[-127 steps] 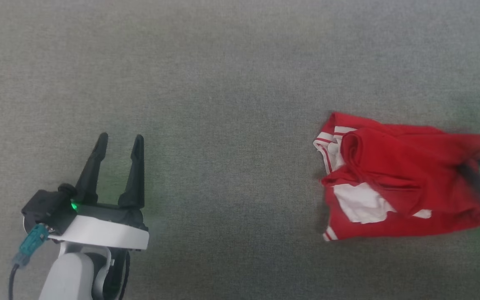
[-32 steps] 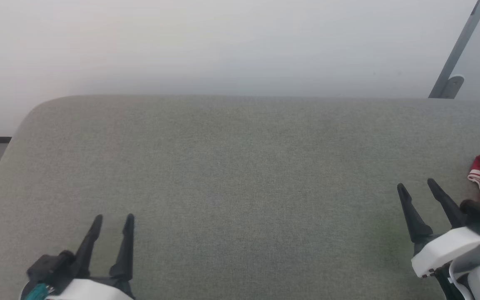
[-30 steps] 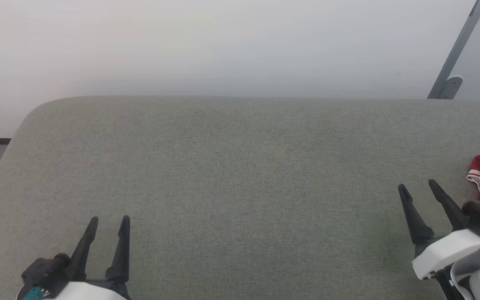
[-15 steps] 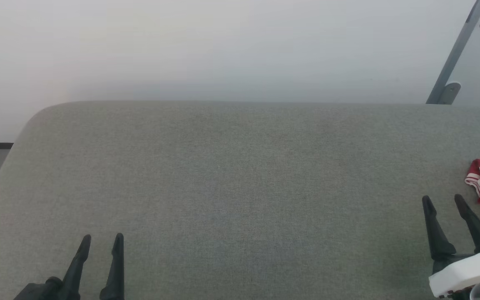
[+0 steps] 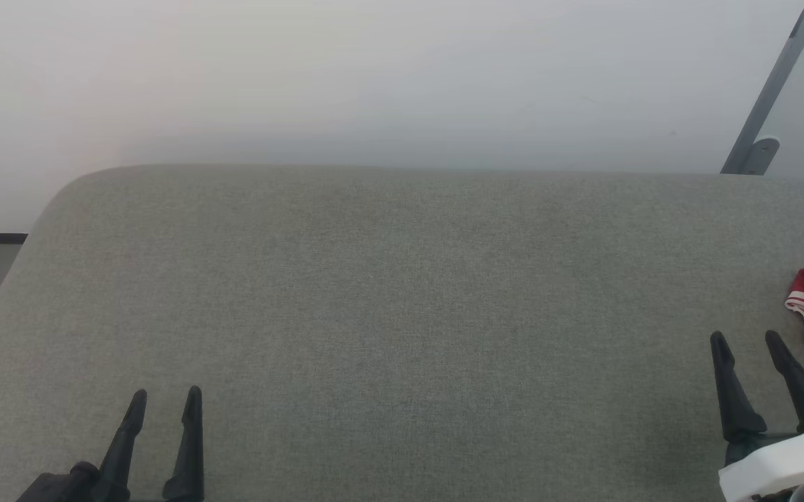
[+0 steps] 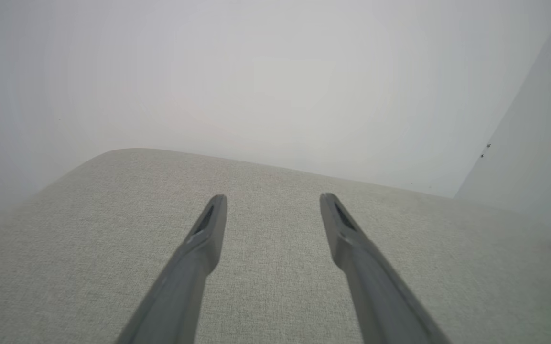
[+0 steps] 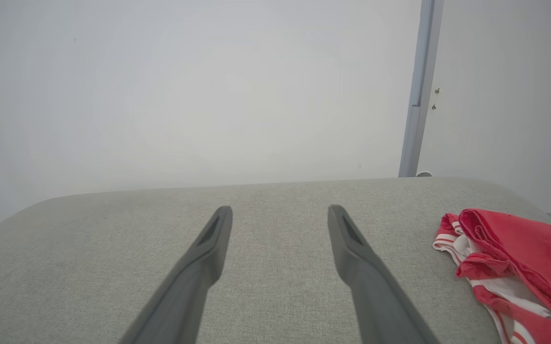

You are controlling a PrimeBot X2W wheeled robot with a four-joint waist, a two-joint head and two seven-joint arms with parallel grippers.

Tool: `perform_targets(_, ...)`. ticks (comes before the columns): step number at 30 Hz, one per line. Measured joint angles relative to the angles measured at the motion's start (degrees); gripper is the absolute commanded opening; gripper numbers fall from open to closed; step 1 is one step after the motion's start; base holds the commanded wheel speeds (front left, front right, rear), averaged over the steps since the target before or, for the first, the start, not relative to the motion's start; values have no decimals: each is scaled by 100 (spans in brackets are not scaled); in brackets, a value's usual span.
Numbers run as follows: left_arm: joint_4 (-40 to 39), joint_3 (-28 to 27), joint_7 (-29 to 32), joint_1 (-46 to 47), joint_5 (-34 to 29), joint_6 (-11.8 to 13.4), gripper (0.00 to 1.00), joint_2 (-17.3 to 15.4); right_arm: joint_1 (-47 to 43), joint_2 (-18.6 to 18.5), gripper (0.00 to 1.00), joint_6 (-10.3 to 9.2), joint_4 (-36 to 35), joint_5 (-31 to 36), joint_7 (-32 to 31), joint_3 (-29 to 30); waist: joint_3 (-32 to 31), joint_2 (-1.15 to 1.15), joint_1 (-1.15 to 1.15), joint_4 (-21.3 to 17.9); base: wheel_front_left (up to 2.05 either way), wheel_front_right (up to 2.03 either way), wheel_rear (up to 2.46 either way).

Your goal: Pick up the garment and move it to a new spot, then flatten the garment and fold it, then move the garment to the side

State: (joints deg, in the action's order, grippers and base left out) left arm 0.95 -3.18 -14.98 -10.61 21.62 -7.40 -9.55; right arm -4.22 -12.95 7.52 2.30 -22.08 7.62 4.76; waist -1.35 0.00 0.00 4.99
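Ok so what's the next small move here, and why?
Probably just park both arms at rest: the garment lies bundled off to the right side of the grey surface, and the left end effector and right end effector are open, empty and apart from it.

A wide grey fabric-covered pad (image 5: 402, 314) with rounded corners is lying before a blank white wall (image 5: 374, 77) rising at 12 o'clock, with a grey metal post (image 5: 771, 84) standing at 2 o'clock, suggesting a bare indoor test room.
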Motion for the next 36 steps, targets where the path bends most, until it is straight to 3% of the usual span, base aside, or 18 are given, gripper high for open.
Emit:
perform_targets(17,42,-120,0,0,-142,0,100,75,-28,56,100,0,-25,-29,-57,-93,65,0,0,-58,0,0,0)
perform_targets(18,-23,-221,0,4,-215,-1,0,116,-27,56,0,0,-27,-29,-58,-109,80,0,0,-61,0,0,0)
perform_targets(23,222,-186,19,-62,-181,1,0,207,-118,177,0,0,225,-40,-59,-138,85,0,0,-66,0,0,0)
perform_targets(36,442,-174,345,131,1055,1,0,268,-10,318,0,0,398,-1185,-288,-94,92,0,0,-111,0,0,0)
